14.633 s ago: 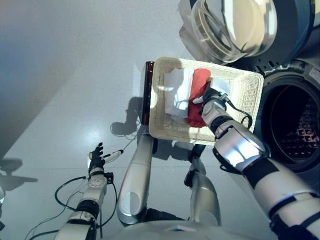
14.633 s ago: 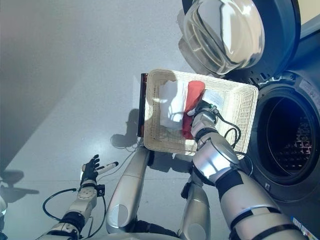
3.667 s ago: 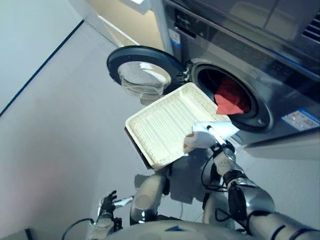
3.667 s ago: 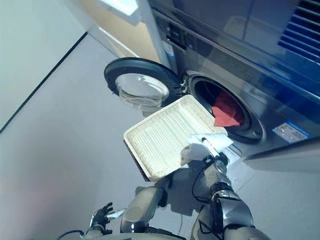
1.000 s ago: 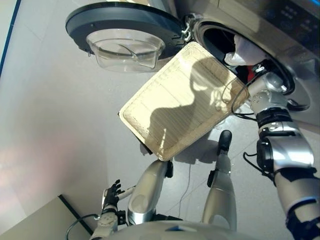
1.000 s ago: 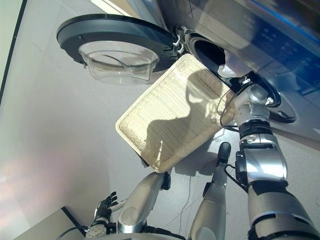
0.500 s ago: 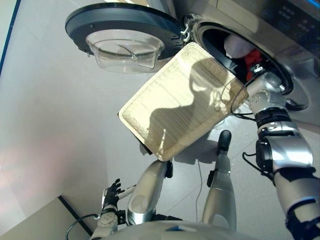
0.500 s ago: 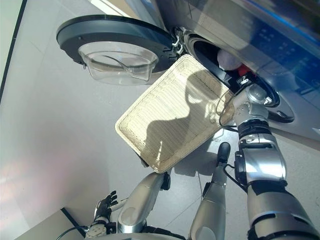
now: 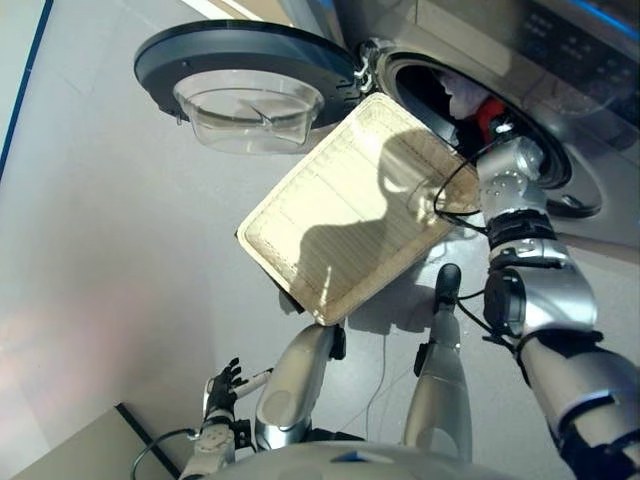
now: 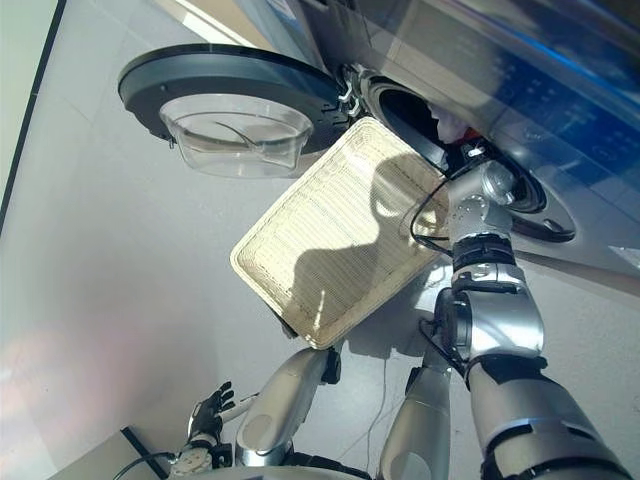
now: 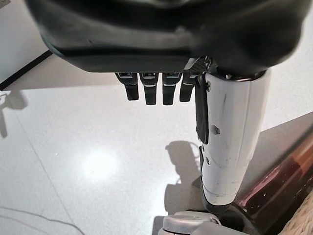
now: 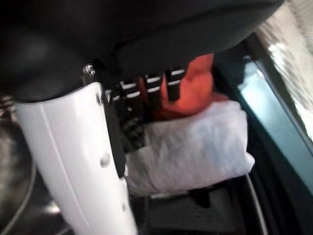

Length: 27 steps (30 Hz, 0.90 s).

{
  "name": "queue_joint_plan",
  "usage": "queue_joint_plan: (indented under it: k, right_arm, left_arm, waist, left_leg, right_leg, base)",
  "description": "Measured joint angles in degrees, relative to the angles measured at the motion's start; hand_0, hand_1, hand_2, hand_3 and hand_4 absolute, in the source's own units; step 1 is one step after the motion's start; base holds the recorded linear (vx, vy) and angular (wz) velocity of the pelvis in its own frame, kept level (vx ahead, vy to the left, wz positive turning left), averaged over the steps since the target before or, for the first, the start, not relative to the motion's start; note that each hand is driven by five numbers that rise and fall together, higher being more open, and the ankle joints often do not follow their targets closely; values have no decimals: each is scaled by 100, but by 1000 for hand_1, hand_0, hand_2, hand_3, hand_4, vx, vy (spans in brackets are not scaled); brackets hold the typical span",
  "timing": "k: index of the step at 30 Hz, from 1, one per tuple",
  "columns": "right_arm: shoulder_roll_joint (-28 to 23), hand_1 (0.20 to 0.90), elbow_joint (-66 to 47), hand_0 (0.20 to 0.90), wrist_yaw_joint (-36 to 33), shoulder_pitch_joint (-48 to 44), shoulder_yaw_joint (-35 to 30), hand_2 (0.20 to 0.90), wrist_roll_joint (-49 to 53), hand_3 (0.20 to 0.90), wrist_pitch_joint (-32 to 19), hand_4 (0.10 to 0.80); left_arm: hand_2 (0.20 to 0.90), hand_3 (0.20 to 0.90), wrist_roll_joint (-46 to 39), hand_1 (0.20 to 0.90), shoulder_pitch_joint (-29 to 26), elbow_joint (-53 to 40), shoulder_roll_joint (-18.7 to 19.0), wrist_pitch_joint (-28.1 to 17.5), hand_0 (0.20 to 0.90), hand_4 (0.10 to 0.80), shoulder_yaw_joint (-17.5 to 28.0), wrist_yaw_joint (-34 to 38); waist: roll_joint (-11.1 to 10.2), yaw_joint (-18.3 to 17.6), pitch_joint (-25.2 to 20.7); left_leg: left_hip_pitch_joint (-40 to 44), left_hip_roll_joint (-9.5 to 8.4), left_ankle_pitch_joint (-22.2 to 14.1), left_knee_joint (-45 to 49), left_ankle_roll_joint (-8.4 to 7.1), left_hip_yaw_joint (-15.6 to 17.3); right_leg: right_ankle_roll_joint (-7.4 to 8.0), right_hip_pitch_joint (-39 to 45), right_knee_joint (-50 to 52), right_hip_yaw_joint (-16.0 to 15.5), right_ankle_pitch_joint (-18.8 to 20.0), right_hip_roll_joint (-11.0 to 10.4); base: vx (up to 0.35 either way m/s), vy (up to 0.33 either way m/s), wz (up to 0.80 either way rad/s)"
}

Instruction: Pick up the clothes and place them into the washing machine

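The white cloth (image 12: pixel 195 152) and the red cloth (image 12: pixel 193 81) lie together in the mouth of the washing machine's drum (image 9: pixel 430 85); they also show in the left eye view, white (image 9: pixel 463 93) beside red (image 9: pixel 487 108). My right hand (image 9: pixel 500 128) is at the drum's rim just in front of them. Its fingers (image 12: pixel 156 88) are straight and hold nothing, and its white-covered thumb (image 12: pixel 73 161) stands free. The shallow wicker basket (image 9: pixel 340 210) holds nothing. My left hand (image 9: pixel 222 384) hangs low over the floor with relaxed fingers (image 11: pixel 154 90).
The round glass door (image 9: pixel 250 75) stands wide open left of the drum, just beyond the basket's far corner. The basket rests on a low dark brown box (image 9: pixel 292 300). Grey floor (image 9: pixel 110 250) lies to the left.
The white cloth has left my right hand and now lies in the drum next to the red one. The hand has moved from the basket up to the rim. The view has moved and turned clearly.
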Motion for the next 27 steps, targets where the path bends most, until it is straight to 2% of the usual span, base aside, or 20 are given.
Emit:
queue_joint_plan:
  k: [4, 13, 21, 27]
  right_arm:
    - [50, 900, -124, 900, -6, 49, -11, 900, -6, 900, -133, 800]
    - [251, 900, -87, 900, 171, 156, 72, 900, -93, 900, -207, 800]
    - [848, 900, -114, 900, 548, 797, 119, 900, -238, 900, -72, 800]
    - [1288, 900, -161, 900, 807, 1357, 545, 900, -405, 900, 74, 800]
  left_arm:
    - [900, 900, -49, 900, -1, -7, 13, -6, 900, 800, 2, 0]
    - [900, 900, -52, 900, -8, -5, 37, -1, 900, 800, 4, 0]
    - [900, 900, -54, 900, -47, -8, 39, -7, 900, 800, -6, -7]
    - [900, 900, -99, 900, -49, 9, 36, 43, 900, 800, 11, -12]
  waist:
    - [0, -2, 0]
    - [0, -28, 0]
    - [-2, -153, 1]
    - [-21, -139, 14]
  left_leg:
    - [0, -53, 0, 1, 0, 40]
    - [10, -47, 0, 3, 0, 30]
    - [304, -19, -16, 4, -21, -143]
    - [576, 36, -5, 5, -3, -195]
  right_leg:
    - [9, -12, 0, 27, 5, -53]
    - [33, 13, 2, 9, 22, -47]
    - [-16, 420, 3, -161, -9, -15]
    - [-88, 746, 3, -201, -52, 47]
  base:
    - [0, 0, 0]
    - [0, 0, 0]
    - [-18, -29, 8]
    - [-21, -41, 5]
